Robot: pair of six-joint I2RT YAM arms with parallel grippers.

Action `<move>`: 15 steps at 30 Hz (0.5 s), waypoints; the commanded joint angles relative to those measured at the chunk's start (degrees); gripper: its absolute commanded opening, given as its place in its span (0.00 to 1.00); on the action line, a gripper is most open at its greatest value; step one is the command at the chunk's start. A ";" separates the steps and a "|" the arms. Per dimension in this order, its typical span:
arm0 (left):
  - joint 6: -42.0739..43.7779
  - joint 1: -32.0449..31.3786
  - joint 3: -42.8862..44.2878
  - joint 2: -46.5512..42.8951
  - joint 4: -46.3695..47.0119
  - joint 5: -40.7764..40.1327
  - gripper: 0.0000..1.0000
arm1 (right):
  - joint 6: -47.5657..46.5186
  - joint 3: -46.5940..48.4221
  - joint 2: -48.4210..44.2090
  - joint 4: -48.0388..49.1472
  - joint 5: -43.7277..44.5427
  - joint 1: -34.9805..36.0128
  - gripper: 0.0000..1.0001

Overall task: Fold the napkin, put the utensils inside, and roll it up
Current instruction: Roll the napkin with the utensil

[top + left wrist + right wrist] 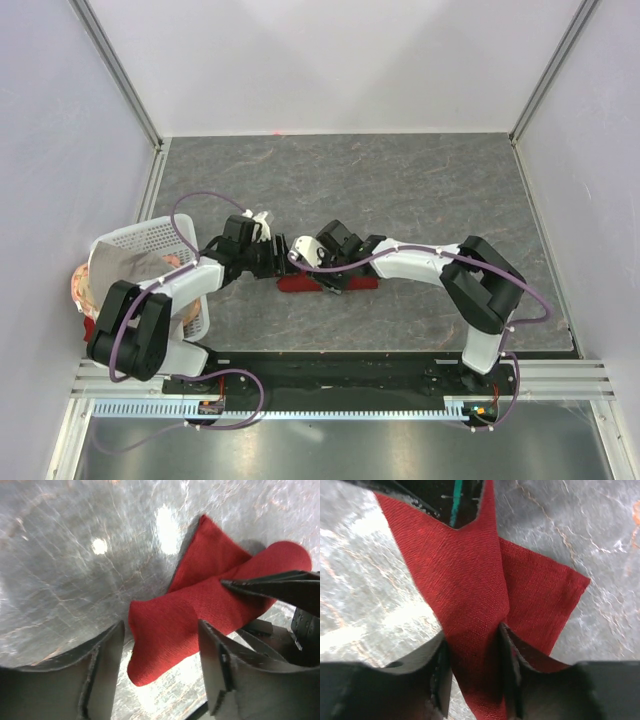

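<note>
Far left, a white basket [140, 235] sits at the edge of the surface [400, 180], and there's a grey-beige cloth [125, 268] draped in it. The left arm reaches out past the basket toward the middle.

Here's the left claw [161, 630]: the jaws are parted and straddle the near end of the napkin [330, 283]. In the left wrist view there's a sliver of bare surface between the left finger [102, 670] and the fabric. The right finger [220, 675] sits right against the cloth. So that claw is spread around the roll, not squeezing it.

Now the napkin itself. It's dark red and lies on the surface in the middle, between the two claws and a little in front of them. It's gathered into a long, soft roll running left to right. One loose flap pokes out from under the roll and lies flat on the surface, clear in both wrist views.

On to the right claw [474, 635], and this one is clamped on the napkin. Both fingers press into the roll from either side, and the fabric narrows where they pinch it. One dark fingertip [260, 586] of that claw also shows in the left wrist view, touching the top of the roll.

Further right, the right arm bends back to its base at the near edge.
</note>
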 commanded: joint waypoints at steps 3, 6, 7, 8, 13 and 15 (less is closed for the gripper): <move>-0.02 -0.20 -1.03 -8.27 -0.01 -8.18 0.78 | 5.86 2.14 3.48 -7.23 -11.35 -2.24 0.38; -0.46 -0.20 -3.14 -10.74 0.16 -10.74 0.78 | 8.58 3.28 4.53 -9.52 -13.73 -3.21 0.37; -0.46 -0.20 -3.75 -12.58 0.25 -11.53 0.78 | 9.03 3.98 4.97 -10.57 -14.51 -3.47 0.37; -0.55 -0.20 -5.06 -13.47 0.51 -11.62 0.78 | 9.99 4.34 5.15 -11.01 -16.70 -4.09 0.37; -0.55 -0.20 -9.82 -19.01 6.82 -7.16 0.78 | 11.67 7.06 7.52 -12.60 -25.23 -6.29 0.37; -0.72 -0.12 -11.75 -20.42 8.77 -5.48 0.78 | 12.54 7.77 8.49 -12.69 -30.57 -7.69 0.37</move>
